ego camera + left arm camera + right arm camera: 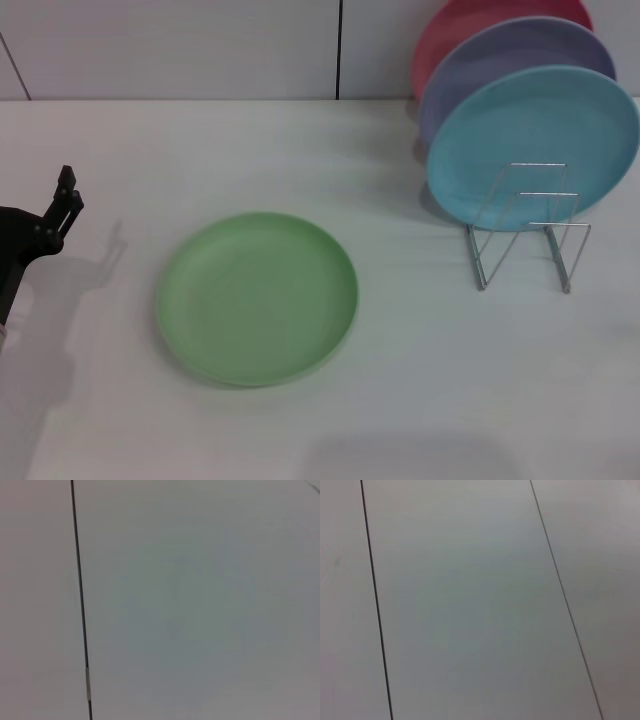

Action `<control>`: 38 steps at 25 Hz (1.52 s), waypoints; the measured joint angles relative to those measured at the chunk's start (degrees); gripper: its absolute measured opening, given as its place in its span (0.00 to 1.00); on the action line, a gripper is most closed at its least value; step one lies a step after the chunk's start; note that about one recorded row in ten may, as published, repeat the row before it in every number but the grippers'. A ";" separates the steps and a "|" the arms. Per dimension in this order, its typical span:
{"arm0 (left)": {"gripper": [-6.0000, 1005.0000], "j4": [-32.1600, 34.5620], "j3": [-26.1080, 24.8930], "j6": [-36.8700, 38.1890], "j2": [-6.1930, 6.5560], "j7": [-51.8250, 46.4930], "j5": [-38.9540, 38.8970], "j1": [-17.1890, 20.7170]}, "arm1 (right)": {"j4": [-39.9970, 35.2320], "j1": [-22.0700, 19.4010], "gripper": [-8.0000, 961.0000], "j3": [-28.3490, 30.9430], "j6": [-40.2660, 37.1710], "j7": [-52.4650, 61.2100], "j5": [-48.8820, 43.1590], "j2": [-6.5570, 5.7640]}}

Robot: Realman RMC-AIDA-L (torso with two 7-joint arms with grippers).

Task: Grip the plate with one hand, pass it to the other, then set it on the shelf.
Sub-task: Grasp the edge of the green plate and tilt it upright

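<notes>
Lying flat at lower centre of the head view, the green plate (257, 297) sits untouched; the left gripper (60, 205), mid-left edge, is empty, whether open or closed unclear. Wire shelf (527, 236) stands right.

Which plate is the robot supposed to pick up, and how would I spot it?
Start at the wire rack on the right of the white table, where blue, lavender and pink plates stand on edge. The green plate lies flat by itself left of the rack, mid-table. It is the only green one and the only one lying flat.
</notes>
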 joint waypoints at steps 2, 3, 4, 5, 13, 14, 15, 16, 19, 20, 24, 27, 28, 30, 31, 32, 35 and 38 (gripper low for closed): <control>0.86 0.00 0.20 0.05 0.00 0.02 0.00 -0.01 | 0.00 -0.02 0.73 0.00 0.00 0.00 0.00 0.02; 0.86 0.00 0.34 0.07 0.00 0.04 -0.01 -0.03 | 0.00 -0.02 0.73 0.00 0.00 0.00 0.00 0.02; 0.86 0.00 0.64 0.08 0.00 0.06 0.00 -0.05 | 0.00 -0.02 0.73 0.00 0.00 0.00 0.00 0.03; 0.86 -0.07 1.15 0.09 0.01 0.09 0.00 -0.11 | 0.00 0.01 0.73 0.00 0.01 0.00 0.01 0.02; 0.86 -7.81 2.31 -5.83 1.50 1.32 0.05 -0.04 | 0.00 0.10 0.73 0.00 0.05 0.00 0.01 -0.06; 0.86 -11.06 2.00 -8.86 2.18 2.88 0.08 0.29 | 0.00 0.16 0.73 0.00 0.07 0.00 0.01 -0.09; 0.86 -14.22 1.52 -11.69 2.83 4.64 0.06 0.77 | 0.00 0.22 0.73 0.00 0.11 0.00 0.01 -0.14; 0.86 -18.86 0.55 -15.78 3.59 7.05 0.07 1.53 | 0.00 0.22 0.73 0.00 0.11 0.00 0.01 -0.14; 0.86 -34.10 -6.31 -35.12 4.63 16.31 0.15 4.12 | 0.00 0.42 0.73 0.00 0.20 0.00 0.01 -0.14; 0.86 -43.05 -12.18 -49.44 4.00 21.77 0.12 5.81 | 0.00 0.53 0.73 0.00 0.34 0.00 0.01 -0.14; 0.85 -56.15 -19.03 -68.62 1.97 26.65 0.15 8.56 | -0.02 0.60 0.73 -0.01 0.35 0.00 0.01 -0.13; 0.85 -65.57 -24.34 -86.75 0.76 26.89 0.06 9.96 | -0.04 0.66 0.73 0.00 0.37 0.00 0.01 -0.12; 0.85 -67.93 -25.60 -92.85 0.81 25.99 -0.03 9.88 | -0.04 0.68 0.73 0.00 0.40 0.02 0.01 -0.13; 0.85 -70.28 -27.10 -100.47 0.91 24.48 -0.06 9.50 | -0.22 0.70 0.73 0.00 0.53 0.02 0.01 -0.19; 0.85 -70.96 -27.70 -103.73 0.89 23.89 0.06 9.33 | -0.22 0.70 0.73 0.00 0.53 0.02 0.01 -0.19; 0.85 -71.25 -28.02 -105.56 0.88 23.58 0.21 9.22 | -0.24 0.73 0.73 0.00 0.53 0.02 0.01 -0.20; 0.85 -70.97 -28.21 -108.17 0.79 23.06 0.85 9.14 | -0.28 0.88 0.73 0.00 0.55 0.02 0.00 -0.20; 0.85 -69.40 -28.30 -109.45 0.67 22.35 2.02 8.82 | -0.35 1.17 0.73 0.00 0.68 0.02 -0.01 -0.20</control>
